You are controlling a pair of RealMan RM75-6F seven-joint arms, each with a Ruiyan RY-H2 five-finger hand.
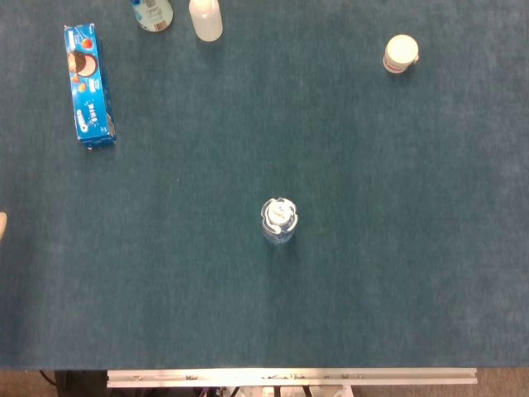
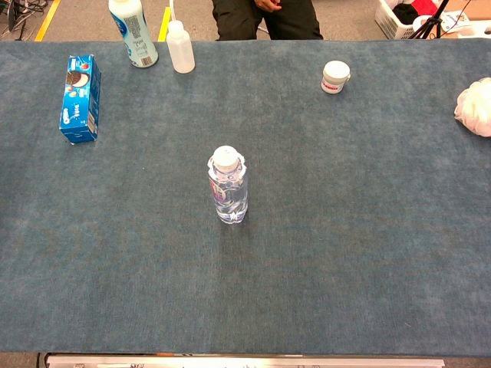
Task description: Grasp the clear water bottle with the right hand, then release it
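We look down on a broad blue-grey carpeted table (image 2: 368,253). Along its far edge stand a blue rectangular cookie box (image 2: 79,99), a tall white bottle with a blue label (image 2: 133,31), a smaller translucent plastic squeeze bottle (image 2: 180,47), a crumpled white cloth (image 2: 476,107) at the right border, and a small white jar with a red label (image 2: 334,77).

The clear plastic water bottle with a white cap (image 2: 228,188) stands upright near the table's middle, well apart from everything else.

We judge the task either not begun or already finished; the pictures cannot settle which. Neither hand appears in either view, so we cannot tell whether they are released or clenched. Nothing touches the bottle.
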